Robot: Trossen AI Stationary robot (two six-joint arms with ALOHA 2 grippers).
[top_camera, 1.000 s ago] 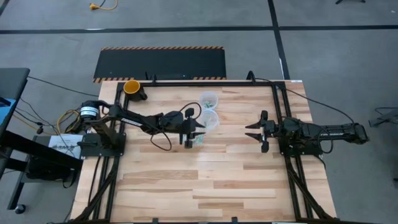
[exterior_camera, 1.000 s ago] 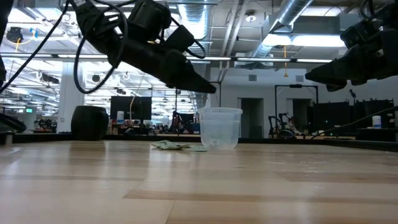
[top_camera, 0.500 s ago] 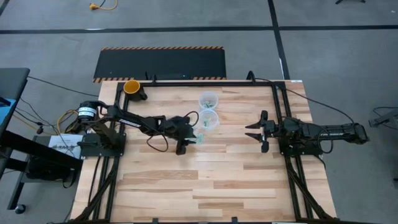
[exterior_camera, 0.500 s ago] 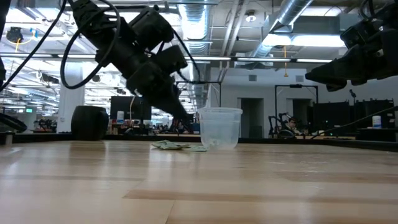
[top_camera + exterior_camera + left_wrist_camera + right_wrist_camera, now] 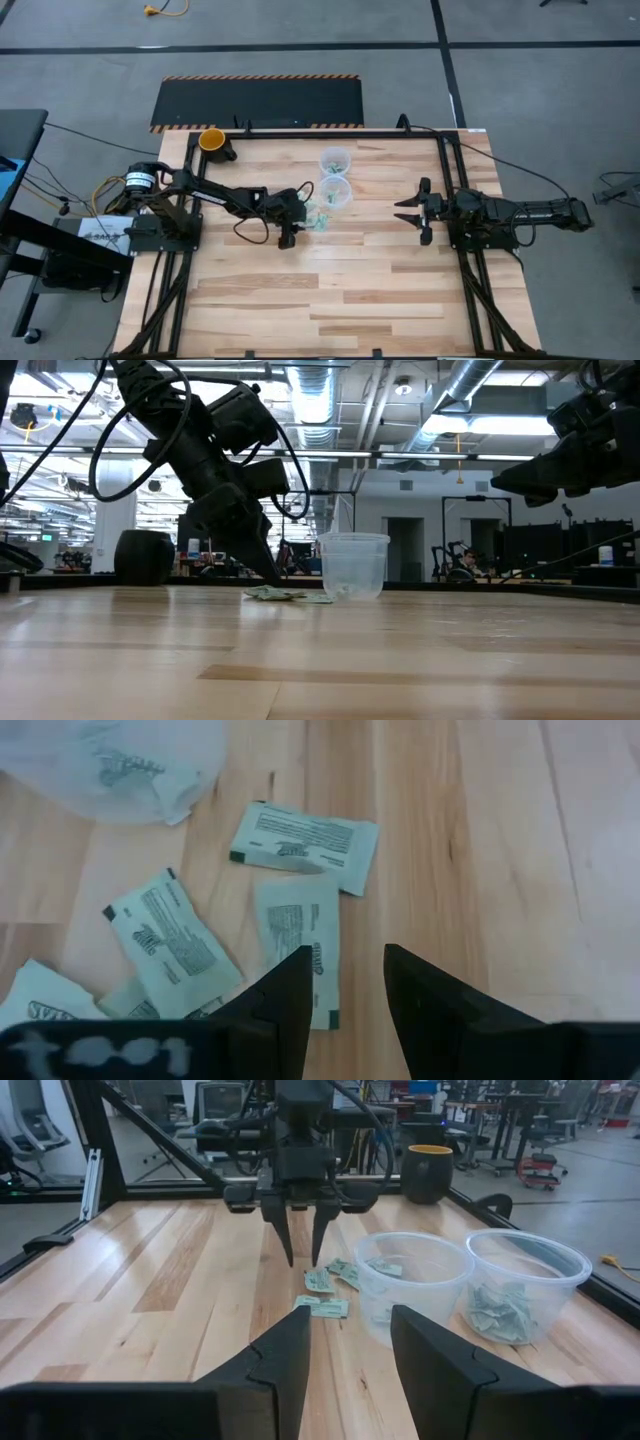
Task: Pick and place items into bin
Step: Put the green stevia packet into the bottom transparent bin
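Several small green-and-white packets (image 5: 305, 835) lie flat on the wood beside two clear plastic cups (image 5: 335, 193); more packets sit inside both cups (image 5: 500, 1308). My left gripper (image 5: 345, 960) is open and points steeply down over the loose packets (image 5: 320, 216), its tips just above the table next to one packet (image 5: 297, 935), touching nothing that I can see. In the low view it (image 5: 270, 572) hangs left of the near cup (image 5: 353, 565). My right gripper (image 5: 413, 212) is open and waits level toward the table's right side, away from the cups.
A black cup with a yellow rim (image 5: 212, 140) stands at the table's far left corner. The second clear cup (image 5: 335, 160) stands just beyond the first. Bare wood stretches across the near half of the table (image 5: 330, 300) and between the two grippers.
My left gripper has drawn back from the near cup toward the table's left, tipped from nearly level to steeply nose-down, and come down until its tips are just above the loose packets. The packets, the cups and my right arm have stayed in place.
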